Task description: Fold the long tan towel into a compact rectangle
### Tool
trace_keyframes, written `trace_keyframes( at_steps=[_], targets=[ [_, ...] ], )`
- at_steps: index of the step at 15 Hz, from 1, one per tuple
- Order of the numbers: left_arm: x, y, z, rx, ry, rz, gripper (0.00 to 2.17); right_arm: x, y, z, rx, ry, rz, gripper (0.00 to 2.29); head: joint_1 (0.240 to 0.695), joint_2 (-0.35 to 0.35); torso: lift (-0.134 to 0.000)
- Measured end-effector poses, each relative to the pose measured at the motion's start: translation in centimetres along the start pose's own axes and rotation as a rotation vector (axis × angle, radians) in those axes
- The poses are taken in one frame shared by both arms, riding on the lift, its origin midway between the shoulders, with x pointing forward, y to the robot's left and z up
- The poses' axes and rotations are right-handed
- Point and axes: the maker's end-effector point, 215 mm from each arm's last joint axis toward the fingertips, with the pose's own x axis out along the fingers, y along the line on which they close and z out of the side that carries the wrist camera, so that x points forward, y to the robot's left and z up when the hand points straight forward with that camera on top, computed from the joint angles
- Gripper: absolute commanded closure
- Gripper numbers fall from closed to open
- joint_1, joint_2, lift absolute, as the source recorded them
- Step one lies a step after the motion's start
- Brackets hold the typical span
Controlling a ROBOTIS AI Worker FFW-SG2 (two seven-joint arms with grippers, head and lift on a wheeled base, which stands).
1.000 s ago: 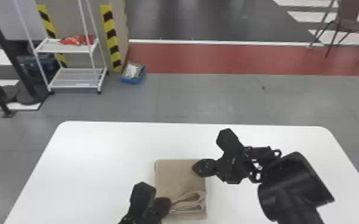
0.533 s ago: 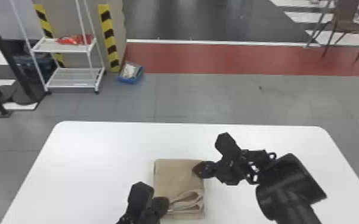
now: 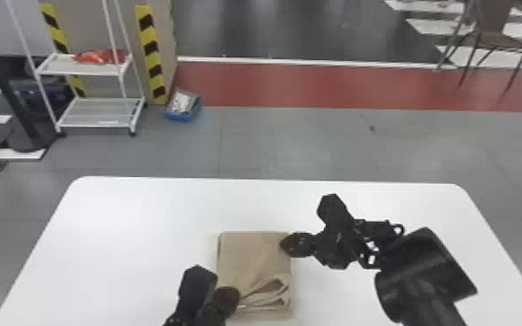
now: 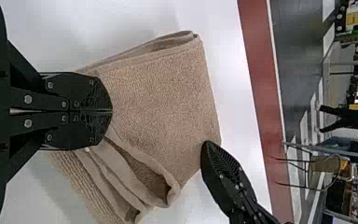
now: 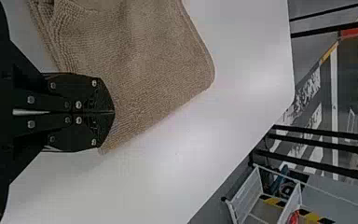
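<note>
The tan towel [image 3: 251,255] lies folded as a small upright rectangle on the white table, with loose, wavy layers at its near right part. My left gripper [image 3: 237,299] is over the towel's near left side. In the left wrist view its fingers are together, and the left gripper [image 4: 112,111] has its tips on the towel [image 4: 163,93] beside the loose folds. My right gripper [image 3: 282,245] rests at the far right edge. Seen from its own wrist, the right gripper [image 5: 114,112] is shut against the towel [image 5: 144,70]. Whether either one pinches cloth, I cannot tell.
The white table [image 3: 121,242] extends around the towel on all sides in view. Beyond it on the floor stand a white shelf rack [image 3: 95,112], a blue box [image 3: 183,106] and a brown chair [image 3: 494,39].
My right gripper has shifted slightly rightward, closer to the towel's right edge. The left gripper and the towel's folds look nearly the same, while the whole head view has drifted a little.
</note>
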Motion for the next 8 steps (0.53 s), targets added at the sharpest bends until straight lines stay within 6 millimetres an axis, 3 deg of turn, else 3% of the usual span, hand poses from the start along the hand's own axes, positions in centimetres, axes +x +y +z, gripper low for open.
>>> trace_keyframes(
  at_steps=[1,2,5,8],
  targets=[
    [-0.1,0.2,0.4,0.001,-0.012,0.004,1.75,-0.8,0.4,0.3,0.014,-0.032,0.002,0.45,0.695,-0.075,0.000],
    [-0.2,0.4,0.8,0.002,-0.026,0.006,1.75,-1.5,0.6,0.8,0.023,-0.064,0.006,0.30,0.695,-0.074,0.000],
    [-0.8,0.6,2.1,-0.010,-0.069,0.002,1.64,-4.1,-0.1,2.4,0.037,-0.136,-0.040,0.10,0.695,-0.085,0.000],
    [-2.4,0.7,4.1,-0.022,-0.119,0.006,1.64,-6.8,-0.8,3.7,0.053,-0.200,-0.100,0.08,0.695,-0.100,0.000]
  ],
)
